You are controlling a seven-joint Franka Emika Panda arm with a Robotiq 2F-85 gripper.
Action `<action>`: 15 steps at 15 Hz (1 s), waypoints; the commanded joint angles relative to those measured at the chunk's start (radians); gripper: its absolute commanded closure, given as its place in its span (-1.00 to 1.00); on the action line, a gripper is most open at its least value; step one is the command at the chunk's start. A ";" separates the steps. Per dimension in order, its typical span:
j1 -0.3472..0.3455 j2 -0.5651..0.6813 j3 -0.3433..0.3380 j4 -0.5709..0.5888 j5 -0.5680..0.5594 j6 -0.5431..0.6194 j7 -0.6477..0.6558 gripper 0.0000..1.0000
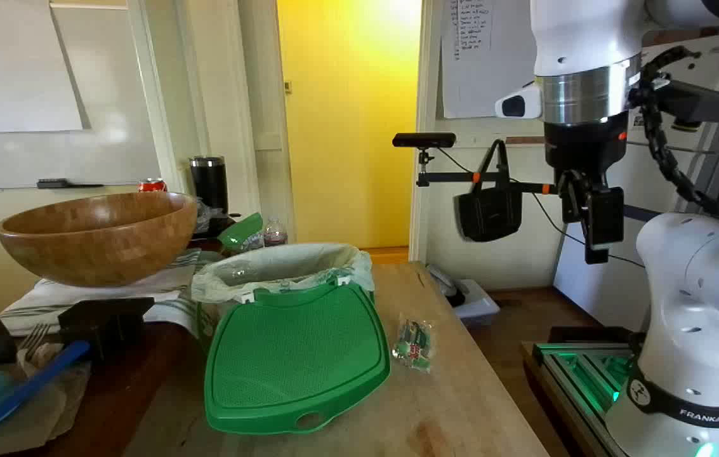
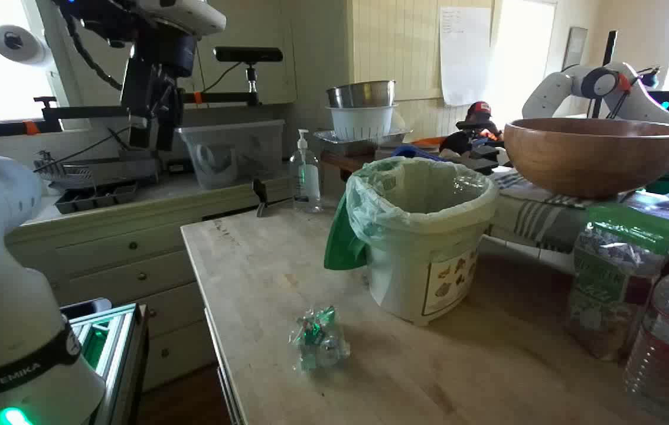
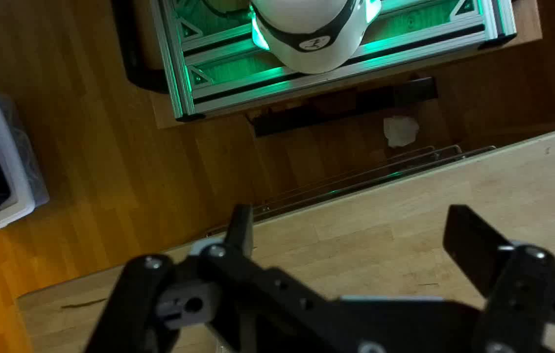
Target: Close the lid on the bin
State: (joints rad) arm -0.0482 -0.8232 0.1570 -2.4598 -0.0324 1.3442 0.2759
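- My gripper (image 3: 353, 230) hangs high near the edge of the wooden surface (image 1: 461, 393) beside my base (image 1: 670, 387), fingers spread wide, holding nothing.
- The white bin (image 2: 399, 277) stands upright on the surface, set back from that edge, with a crinkled liner bag (image 2: 372, 200) folded over its rim.
- The green lid (image 1: 299, 355) is hinged to the rim and hangs open, sloping down outside the bin; whether its free end touches the surface, I cannot tell.
- I judge the step to be the first reach, with the lid not yet touched. Next I should travel inward, drop beside the lid's free end, get under it and swing it up onto the rim.
- Bunched liner could stop it seating.
- A small wrapped packet (image 1: 413, 346) lies between the bin and the base-side edge; I would pass above it.
- That side looks roomier; opposite are a blue handle (image 1: 23, 391) and a large bowl (image 1: 99, 235).
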 commanded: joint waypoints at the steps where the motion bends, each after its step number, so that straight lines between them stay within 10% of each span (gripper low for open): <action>1: 0.011 0.002 -0.008 0.001 -0.004 -0.001 0.006 -1.00; 7: 0.003 0.018 -0.020 0.000 -0.007 0.008 0.002 -1.00; 15: -0.057 0.097 -0.286 -0.094 -0.137 0.305 -0.285 -1.00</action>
State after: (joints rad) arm -0.1017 -0.7513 -0.0582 -2.5118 -0.1316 1.5354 0.1015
